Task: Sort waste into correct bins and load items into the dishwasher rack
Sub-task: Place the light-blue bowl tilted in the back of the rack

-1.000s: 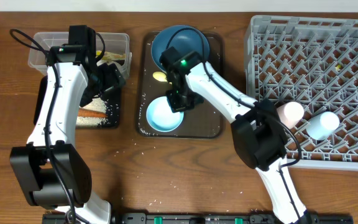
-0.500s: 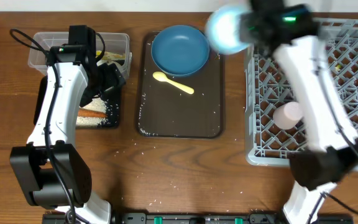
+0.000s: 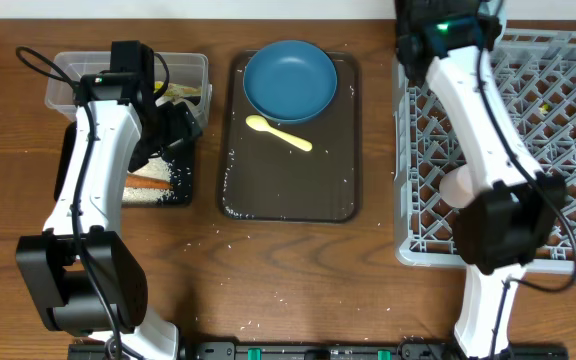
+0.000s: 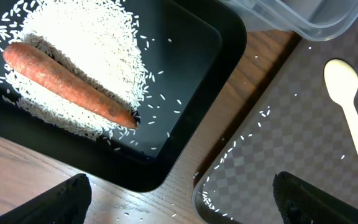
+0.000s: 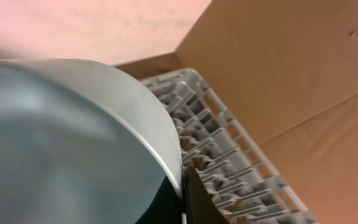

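Note:
My right gripper [image 5: 184, 186] is shut on the rim of the smaller light blue bowl [image 5: 73, 143], held tilted over the far left corner of the grey dishwasher rack [image 5: 229, 162]. In the overhead view the right gripper [image 3: 438, 25] hides that bowl. My left gripper [image 4: 179, 205] is open and empty above the near corner of the black tray [image 4: 191, 50], which holds the rice heap [image 4: 92, 43] and the orange carrot stick [image 4: 67, 84]. The dark blue bowl [image 3: 290, 80] and the pale yellow spoon [image 3: 278, 132] lie on the brown tray [image 3: 288, 195]. A pink cup [image 3: 463, 185] lies in the rack [image 3: 568, 120].
The clear tub [image 3: 73, 85] stands behind the black tray [image 3: 183, 190] and holds white paper with a yellow wrapper [image 3: 181, 92]. Loose rice grains are scattered on the wooden table [image 3: 268, 280] and on the brown tray's near left corner.
My right gripper has lifted the light blue bowl off the brown tray and carried it right and back to the rack's far left corner. The left arm has not moved.

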Action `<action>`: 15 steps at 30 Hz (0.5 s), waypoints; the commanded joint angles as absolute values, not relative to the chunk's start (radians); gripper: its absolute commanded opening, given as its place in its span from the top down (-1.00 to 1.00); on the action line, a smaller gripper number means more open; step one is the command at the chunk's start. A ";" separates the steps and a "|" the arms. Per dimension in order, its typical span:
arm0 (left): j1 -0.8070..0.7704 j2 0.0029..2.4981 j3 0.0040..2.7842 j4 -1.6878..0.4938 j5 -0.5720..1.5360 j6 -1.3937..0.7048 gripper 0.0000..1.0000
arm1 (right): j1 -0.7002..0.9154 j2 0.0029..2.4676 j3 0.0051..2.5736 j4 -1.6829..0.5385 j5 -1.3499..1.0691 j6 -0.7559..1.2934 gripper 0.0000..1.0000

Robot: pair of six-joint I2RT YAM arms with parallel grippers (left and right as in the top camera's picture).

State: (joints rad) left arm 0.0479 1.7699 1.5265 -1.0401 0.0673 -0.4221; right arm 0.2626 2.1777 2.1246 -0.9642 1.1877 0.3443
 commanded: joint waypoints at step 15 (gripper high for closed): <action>0.049 1.769 1.527 -1.043 0.051 -0.421 -0.92 | 0.213 2.378 2.117 -0.923 1.376 0.276 0.98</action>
